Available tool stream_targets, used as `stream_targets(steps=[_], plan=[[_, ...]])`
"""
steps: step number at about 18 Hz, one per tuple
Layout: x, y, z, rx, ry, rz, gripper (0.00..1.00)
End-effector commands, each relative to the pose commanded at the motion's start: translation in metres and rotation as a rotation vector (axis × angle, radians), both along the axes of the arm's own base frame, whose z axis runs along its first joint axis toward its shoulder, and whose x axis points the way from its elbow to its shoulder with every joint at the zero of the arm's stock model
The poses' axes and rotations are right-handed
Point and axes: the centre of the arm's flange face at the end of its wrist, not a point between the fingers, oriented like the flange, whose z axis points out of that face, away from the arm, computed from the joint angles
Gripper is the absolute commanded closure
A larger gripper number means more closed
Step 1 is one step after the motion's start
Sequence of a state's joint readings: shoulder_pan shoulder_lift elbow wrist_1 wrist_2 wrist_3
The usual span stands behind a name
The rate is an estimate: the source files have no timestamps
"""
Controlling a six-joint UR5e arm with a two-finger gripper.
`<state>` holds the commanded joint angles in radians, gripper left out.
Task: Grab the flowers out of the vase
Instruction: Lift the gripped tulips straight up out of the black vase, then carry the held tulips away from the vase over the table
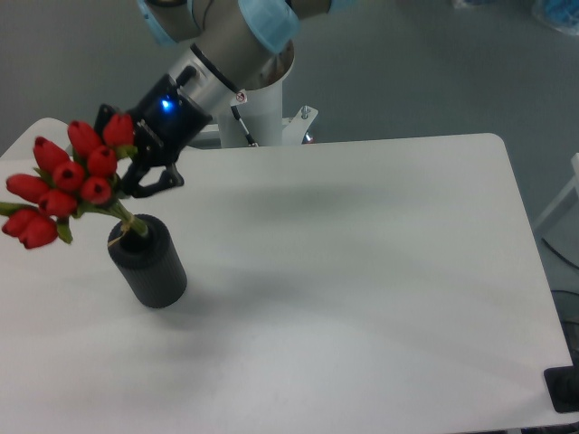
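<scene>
From my screen I see 1 fixed view looking down on the white table [362, 271]. The vase [149, 264] stands on the left part of the table, a short dark cylinder with a ribbed side, and it looks tilted in this view, its mouth leaning toward the upper left. The flowers [68, 181] are in it: the stems come together at the mouth of the vase and the bunch leans out up and to the left, well past the rim. I count about 9 closed red buds, with a few narrow green leaves among them and 1 leaf tip poking out at the far left edge of the view.

The gripper [149, 176] reaches down from the arm [226, 45] at the top of the view and sits just to the right of the buds, above and a little behind the vase. Its black body shows a small blue light. I can make out 2 dark fingers pointing down and to the left, next to the upper buds, but the buds cover part of them, so I cannot tell whether the fingers are spread, pressed together, or touching the flowers at all.

The arm's white base [262, 117] stands at the far edge of the table.
</scene>
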<state>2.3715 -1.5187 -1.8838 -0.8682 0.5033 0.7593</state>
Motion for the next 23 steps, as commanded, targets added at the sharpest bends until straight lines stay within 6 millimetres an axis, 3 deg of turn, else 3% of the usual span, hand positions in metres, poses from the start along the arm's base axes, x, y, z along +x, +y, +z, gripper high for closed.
stream_targets(steps=[10,14,17,23], plan=[[-0.006,0.002,0.026,0.015,-0.030,0.029,0.64],[-0.023,0.001,0.033,0.024,-0.020,0.054,0.64],[-0.047,-0.005,0.046,0.042,0.000,0.097,0.64],[-0.147,-0.038,0.040,0.064,0.037,0.241,0.67]])
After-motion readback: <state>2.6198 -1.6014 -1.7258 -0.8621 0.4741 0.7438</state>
